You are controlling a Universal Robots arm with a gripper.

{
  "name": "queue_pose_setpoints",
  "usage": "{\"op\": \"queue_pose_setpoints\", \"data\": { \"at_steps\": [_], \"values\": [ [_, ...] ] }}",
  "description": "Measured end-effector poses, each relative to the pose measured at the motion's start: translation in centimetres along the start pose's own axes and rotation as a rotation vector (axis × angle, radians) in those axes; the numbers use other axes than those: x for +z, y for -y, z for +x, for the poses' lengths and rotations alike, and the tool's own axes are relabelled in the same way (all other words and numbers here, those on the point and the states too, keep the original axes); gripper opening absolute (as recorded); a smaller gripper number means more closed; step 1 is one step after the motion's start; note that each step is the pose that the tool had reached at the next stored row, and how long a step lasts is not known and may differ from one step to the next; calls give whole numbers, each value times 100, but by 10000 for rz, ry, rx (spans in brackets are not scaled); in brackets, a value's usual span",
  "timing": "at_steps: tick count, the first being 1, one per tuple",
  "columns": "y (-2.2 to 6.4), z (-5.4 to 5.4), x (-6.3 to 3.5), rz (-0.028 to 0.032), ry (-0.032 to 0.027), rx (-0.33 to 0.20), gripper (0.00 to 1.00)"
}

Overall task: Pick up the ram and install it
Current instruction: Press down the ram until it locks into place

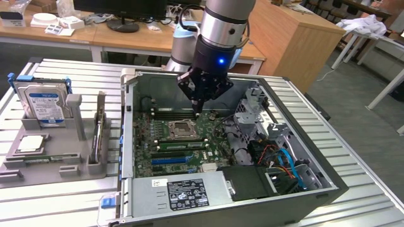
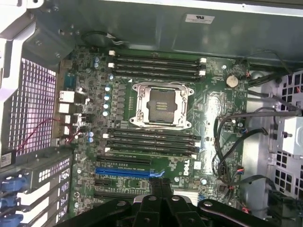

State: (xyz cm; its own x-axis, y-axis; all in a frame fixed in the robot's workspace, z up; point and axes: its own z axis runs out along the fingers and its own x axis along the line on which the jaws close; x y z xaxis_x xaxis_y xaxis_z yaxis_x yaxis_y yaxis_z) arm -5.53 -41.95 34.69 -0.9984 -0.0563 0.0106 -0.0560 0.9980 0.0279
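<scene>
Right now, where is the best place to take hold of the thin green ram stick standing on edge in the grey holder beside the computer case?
Take the thin green ram stick by its exposed upper long edge, coming straight down from above and pinching its two flat faces. It stands on edge in the grey holder, which appears to cover its lower edge.

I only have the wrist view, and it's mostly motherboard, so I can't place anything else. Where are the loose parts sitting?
Observer: On a grey tray outside the computer case, on the exterior view's left.
Operator: What's standing on it?
Observer: The hard drive stands upright at the tray's far end.
Operator: And the ram?
Observer: A thin green stick, likely the ram, stands on edge near the tray's front, well apart from the shut claw, which hangs inside the case.
</scene>
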Motion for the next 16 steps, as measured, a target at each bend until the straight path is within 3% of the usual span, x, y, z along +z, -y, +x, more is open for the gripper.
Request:
{"op": "queue_pose_setpoints", "data": {
  "at_steps": [4, 16],
  "values": [
    [0, 0, 0, -5, 6, 399, 11],
    [-15, 0, 5, -5, 7, 417, 11]
  ]
}}
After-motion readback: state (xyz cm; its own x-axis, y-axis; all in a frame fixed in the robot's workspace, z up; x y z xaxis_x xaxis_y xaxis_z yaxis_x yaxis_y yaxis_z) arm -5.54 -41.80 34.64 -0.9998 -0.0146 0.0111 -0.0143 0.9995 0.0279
